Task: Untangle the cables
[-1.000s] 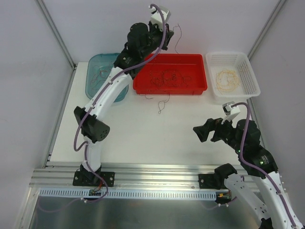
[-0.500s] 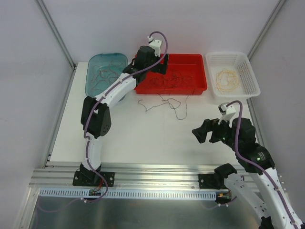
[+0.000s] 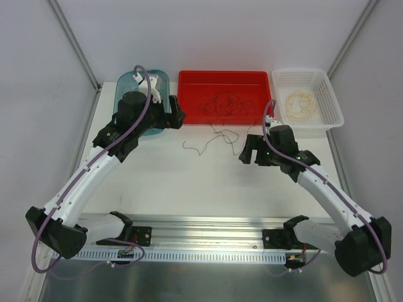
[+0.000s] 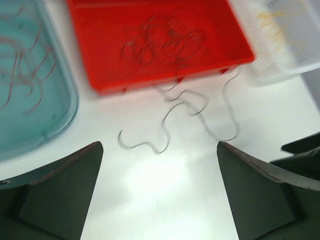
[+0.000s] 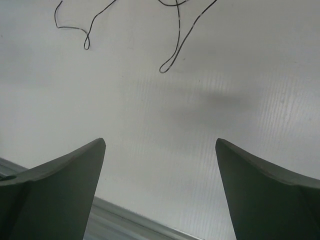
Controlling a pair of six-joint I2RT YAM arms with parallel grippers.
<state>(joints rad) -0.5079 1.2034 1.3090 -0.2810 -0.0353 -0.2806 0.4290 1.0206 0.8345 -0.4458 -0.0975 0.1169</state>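
the table (image 3: 189, 182) holds a red tray (image 3: 225, 73) of tangled dark cables (image 3: 223, 104), a teal bin (image 3: 121, 88) of reddish ones and a basket (image 3: 301, 70) of yellow. the left gripper (image 4: 158, 146) and right gripper (image 5: 160, 142) hang spread wide, empty. one dark strand (image 4: 165, 135) runs from the tray's front edge onto the table between them. it is probably best pinched at a free end and drawn out slowly.

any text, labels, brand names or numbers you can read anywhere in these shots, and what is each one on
None: no word, number, logo or sign can be read in any of the three views.
The red tray, the teal bin, the white basket and the table show plain surfaces with no print.
If the arms carry small markings, they are too small to make out.
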